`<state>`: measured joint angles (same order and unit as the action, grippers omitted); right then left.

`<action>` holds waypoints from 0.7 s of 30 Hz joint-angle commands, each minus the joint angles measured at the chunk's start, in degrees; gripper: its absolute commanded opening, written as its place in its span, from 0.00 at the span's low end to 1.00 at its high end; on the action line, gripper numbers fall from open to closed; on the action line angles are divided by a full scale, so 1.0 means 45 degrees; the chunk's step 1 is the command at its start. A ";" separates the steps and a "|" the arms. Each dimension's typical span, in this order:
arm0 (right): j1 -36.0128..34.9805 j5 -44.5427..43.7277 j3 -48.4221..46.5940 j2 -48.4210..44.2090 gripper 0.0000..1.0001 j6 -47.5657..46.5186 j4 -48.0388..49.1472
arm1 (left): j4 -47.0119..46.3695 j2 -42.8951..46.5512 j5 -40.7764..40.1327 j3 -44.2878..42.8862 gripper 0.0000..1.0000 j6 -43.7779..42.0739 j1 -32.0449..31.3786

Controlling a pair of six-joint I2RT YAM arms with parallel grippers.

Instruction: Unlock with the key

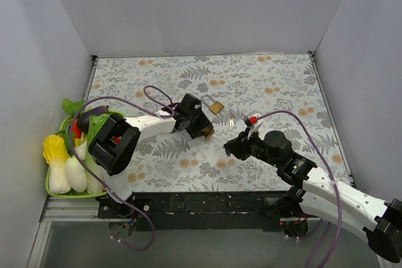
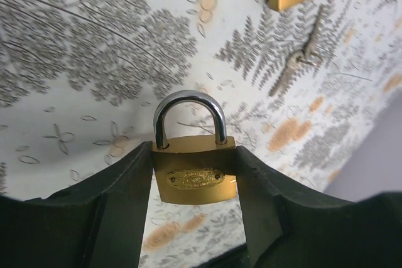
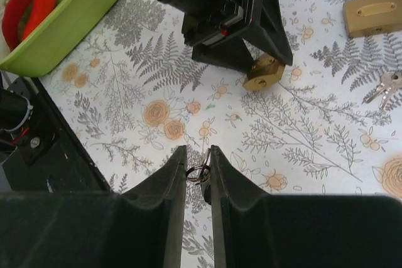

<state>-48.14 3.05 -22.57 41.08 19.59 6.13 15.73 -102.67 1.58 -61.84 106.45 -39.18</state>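
here the left gripper (image 1: 202,125) is clamped on a brass padlock (image 2: 195,177), steel shackle pointing away from the wrist, underside turned toward the right arm. just to its right, the right gripper (image 3: 198,155), the nearer one, pinches a key ring (image 3: 197,172); the blade is hidden. a second padlock (image 1: 215,106) and loose keys (image 1: 232,121) lie on the table beyond.

A padlock (image 2: 195,177) is sitting in the left pincer (image 1: 203,128), a key ring (image 3: 198,172) in the right pincer (image 1: 229,149). Behind them a second padlock (image 1: 215,106) is lying on the worktop (image 1: 276,80), loose keys (image 1: 232,122) just right of it. A tray (image 1: 53,191) is sitting far left.
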 commanded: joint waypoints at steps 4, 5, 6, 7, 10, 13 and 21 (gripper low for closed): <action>-0.0220 -0.1064 0.0113 0.0713 0.01 -0.1111 0.2953 | -0.2925 0.0942 0.2966 0.0188 0.00 0.2725 -0.0044; -0.0240 -0.1184 0.0171 0.0811 0.01 -0.1209 0.3205 | -0.3122 0.0922 0.3181 0.0227 0.00 0.3020 -0.0063; -0.0298 -0.1301 0.0210 0.0851 0.01 -0.1345 0.3343 | -0.3298 0.0902 0.3376 0.0247 0.00 0.3294 -0.0044; -0.0318 -0.1612 0.0268 0.0968 0.01 -0.1540 0.3461 | -0.3435 0.0863 0.3746 0.0286 0.00 0.3838 -0.0044; -0.0357 -0.2295 0.0406 0.1008 0.01 -0.1873 0.3852 | -0.3417 0.0863 0.4003 0.0247 0.00 0.4408 -0.0044; -0.0376 -0.3193 0.0483 0.0853 0.01 -0.2088 0.4027 | -0.3436 0.1136 0.3887 0.0247 0.00 0.4878 -0.0044; -0.0376 -0.4408 0.1362 0.0694 0.01 -0.2363 0.6117 | -0.3319 0.2228 0.3711 0.0657 0.00 0.6418 -0.0063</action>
<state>-49.54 -12.47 -17.56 44.34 10.31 24.58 2.98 -99.77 16.97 -59.22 113.91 -39.18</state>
